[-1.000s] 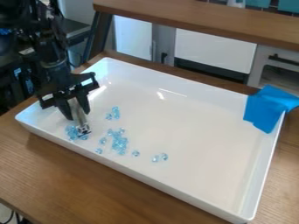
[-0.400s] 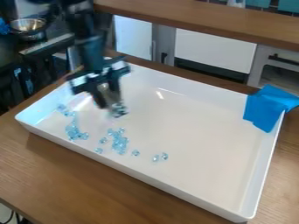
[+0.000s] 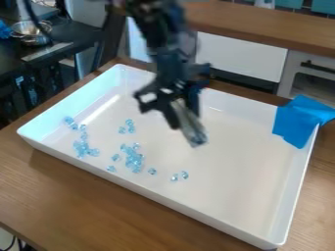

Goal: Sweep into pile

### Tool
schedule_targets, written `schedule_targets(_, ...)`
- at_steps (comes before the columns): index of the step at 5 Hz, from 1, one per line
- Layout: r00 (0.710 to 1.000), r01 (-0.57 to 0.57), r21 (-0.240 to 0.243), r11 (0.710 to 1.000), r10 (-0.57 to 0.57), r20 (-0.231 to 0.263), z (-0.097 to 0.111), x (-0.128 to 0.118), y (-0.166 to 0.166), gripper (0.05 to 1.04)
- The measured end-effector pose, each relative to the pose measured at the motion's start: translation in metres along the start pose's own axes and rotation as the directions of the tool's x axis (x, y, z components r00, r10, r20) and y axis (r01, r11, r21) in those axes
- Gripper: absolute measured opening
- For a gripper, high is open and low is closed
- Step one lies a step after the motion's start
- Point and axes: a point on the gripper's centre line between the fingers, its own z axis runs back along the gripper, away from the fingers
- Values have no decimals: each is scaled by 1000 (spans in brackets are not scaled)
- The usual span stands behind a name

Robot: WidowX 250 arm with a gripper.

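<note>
The black gripper [image 3: 178, 115] hangs over the middle of the white tray [image 3: 242, 196], shut on a grey metal bar [image 3: 188, 123] that points down and slightly right. Clear light-blue pieces lie scattered on the tray's left half. The largest cluster [image 3: 132, 159] is left of centre, and another group [image 3: 83, 147] lies near the left front wall. A few pieces [image 3: 130, 123] sit behind the big cluster, several [image 3: 69, 120] lie by the left wall, and a pair [image 3: 179, 176] is toward the front, apart from the rest.
Blue cloth or tape [image 3: 299, 121] covers the tray's back right corner. The tray stands on a wooden table [image 3: 91, 201]. A raised wooden shelf [image 3: 242, 22] runs behind it. A metal bowl [image 3: 31, 30] is at the back left.
The gripper has moved right from the left pieces to above the tray's middle, carrying the bar. The pieces by the left wall and behind the big cluster are uncovered now.
</note>
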Motion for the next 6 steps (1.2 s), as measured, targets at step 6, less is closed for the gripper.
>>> schedule_targets(6,922,366,109,924,-376,92,-67,8,26,381)
